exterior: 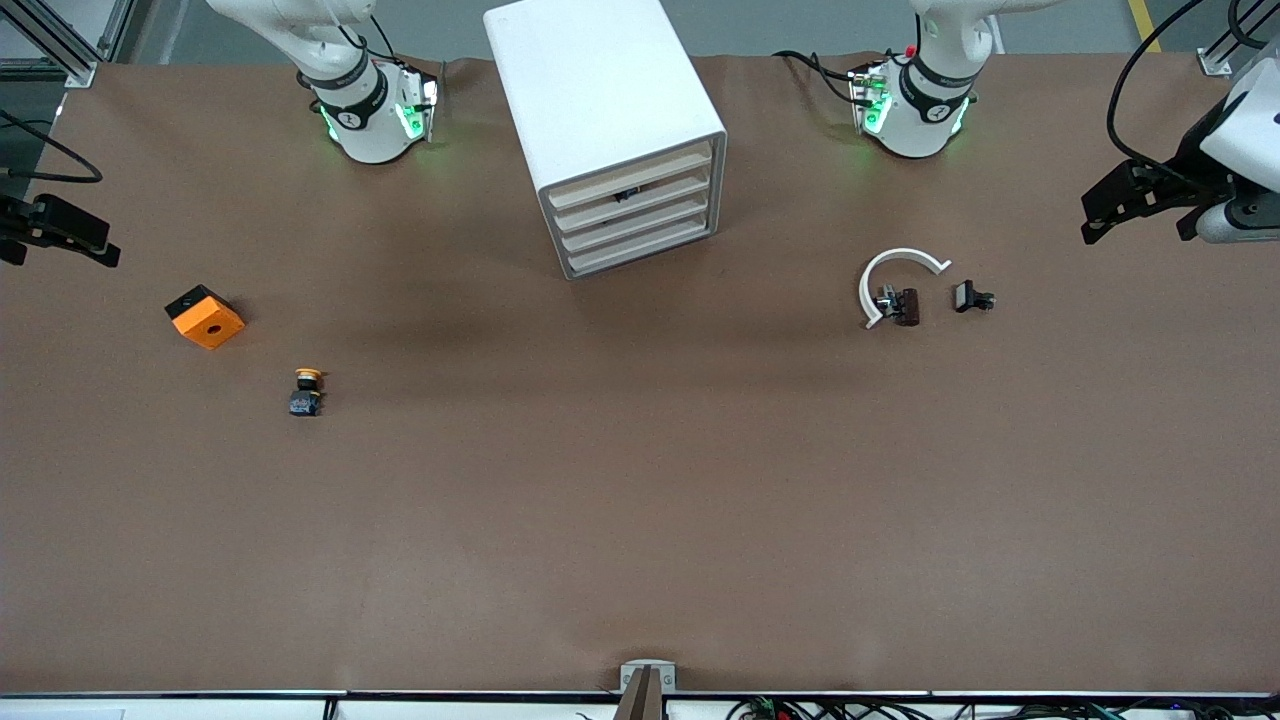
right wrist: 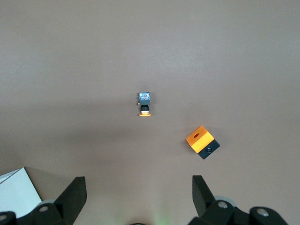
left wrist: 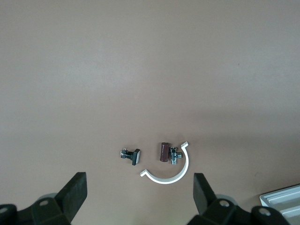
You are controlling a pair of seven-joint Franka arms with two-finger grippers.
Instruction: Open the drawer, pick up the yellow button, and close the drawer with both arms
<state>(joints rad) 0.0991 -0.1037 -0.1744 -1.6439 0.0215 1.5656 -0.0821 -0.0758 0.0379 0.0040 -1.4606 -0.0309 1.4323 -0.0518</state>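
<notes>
Spreading wide and bare, the brown counter (exterior: pixel 640 520) has open room across its whole half nearer the front camera, with every object lying in the half toward the robots' bases. The button (exterior: pixel 306 392) lies on its side toward the right arm's end of the counter, well apart from everything but the orange block (exterior: pixel 205 316), which sits near it, farther from the front camera and closer to that end's edge. The button's long axis runs roughly toward and away from the camera, its yellow-orange cap pointing toward the robots' bases and its dark body nearer the camera.

The white drawer cabinet (exterior: pixel 610 130) stands between the two bases, its stacked drawer fronts turned toward the camera and slanted toward the left arm's end. All drawers look pushed in; a small dark item shows in a gap between the upper fronts, too small to identify.

Toward the left arm's end lie a white curved clip (exterior: pixel 897 272), a brown piece (exterior: pixel 907 306) touching it, and a small black clip piece (exterior: pixel 970 297) just beside them.

The left hand (exterior: pixel 1128 205) hangs high over that end, fingers (left wrist: pixel 75 192) spread wide, holding nothing. The right hand (exterior: pixel 62 230) hangs high over the other end, fingers (right wrist: pixel 75 194) likewise wide apart and empty.
</notes>
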